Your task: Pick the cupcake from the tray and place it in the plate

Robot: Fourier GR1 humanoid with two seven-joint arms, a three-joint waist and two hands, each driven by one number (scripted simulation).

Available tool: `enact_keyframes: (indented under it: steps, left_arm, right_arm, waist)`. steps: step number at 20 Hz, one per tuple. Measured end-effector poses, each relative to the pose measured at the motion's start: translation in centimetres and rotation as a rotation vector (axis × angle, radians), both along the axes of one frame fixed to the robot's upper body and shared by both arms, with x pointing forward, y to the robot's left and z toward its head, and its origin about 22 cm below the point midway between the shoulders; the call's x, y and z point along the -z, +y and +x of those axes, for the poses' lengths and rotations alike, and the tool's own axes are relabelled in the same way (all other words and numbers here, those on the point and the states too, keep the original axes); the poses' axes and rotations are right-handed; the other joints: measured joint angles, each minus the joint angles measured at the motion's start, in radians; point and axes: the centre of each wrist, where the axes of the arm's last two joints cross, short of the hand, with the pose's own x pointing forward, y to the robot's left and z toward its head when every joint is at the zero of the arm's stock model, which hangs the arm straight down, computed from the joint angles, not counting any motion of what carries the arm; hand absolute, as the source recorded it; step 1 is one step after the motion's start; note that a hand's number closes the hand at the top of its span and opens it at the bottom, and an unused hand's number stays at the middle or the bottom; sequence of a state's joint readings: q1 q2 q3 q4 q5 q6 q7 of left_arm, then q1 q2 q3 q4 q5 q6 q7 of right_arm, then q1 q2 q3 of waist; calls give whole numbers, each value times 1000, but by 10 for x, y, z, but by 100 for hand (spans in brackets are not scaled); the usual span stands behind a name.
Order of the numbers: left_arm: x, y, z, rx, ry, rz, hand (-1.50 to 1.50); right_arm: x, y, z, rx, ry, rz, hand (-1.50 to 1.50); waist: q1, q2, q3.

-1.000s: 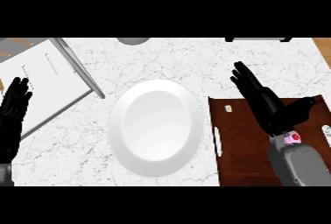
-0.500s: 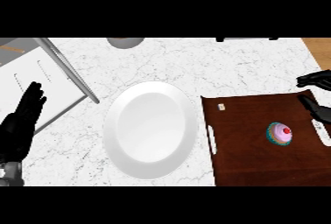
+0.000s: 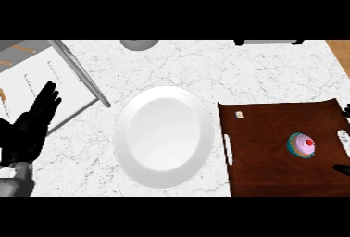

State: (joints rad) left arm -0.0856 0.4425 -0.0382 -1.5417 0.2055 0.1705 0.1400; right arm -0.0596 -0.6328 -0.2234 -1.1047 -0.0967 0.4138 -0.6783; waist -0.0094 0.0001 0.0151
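**Cupcake not yet picked — reach stage**

The cupcake (image 3: pixel 301 144) is seen standing upright on the dark brown tray (image 3: pixel 273 171), toward its right side, untouched. The white plate (image 3: pixel 164 136) lies on the marble surface (image 3: pixel 205 65) just left of the tray, w/ nothing on it. So the pick step is judged to be in hand, grasp not begun.

Right robot hand (image 3: pixel 344 169): only dark bits are visible at the right edge, just beside the cupcake's right, apart from it; whether its fingers are open or closed can't be told. Left robot hand (image 3: pixel 31 125) is shown at the left edge, open, fingers straight and pointing up, moving rightward toward the plate — well apart from cupcake, w/ the plate between.

Next move, as judged: the right robot hand would need to be brought leftward over the tray and closed around the cupcake's base w/o tipping it, then carried left across the tray rim to the plate's centre.
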Motion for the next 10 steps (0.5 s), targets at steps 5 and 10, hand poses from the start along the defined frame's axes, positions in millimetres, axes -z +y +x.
enact_keyframes:
  steps: [5, 10]
  left_arm:
    - [3, -4, 7, 11, -4, -5, 0]
    - [4, -9, 13, 14, 7, -5, 0]
  right_arm:
    - [-6, -17, -3, -9, 41, -159, -150]
    - [-17, -21, 3, -43, 78, -265, -150]
  waist:
    - [8, -8, 1]
    - [9, -12, 0]
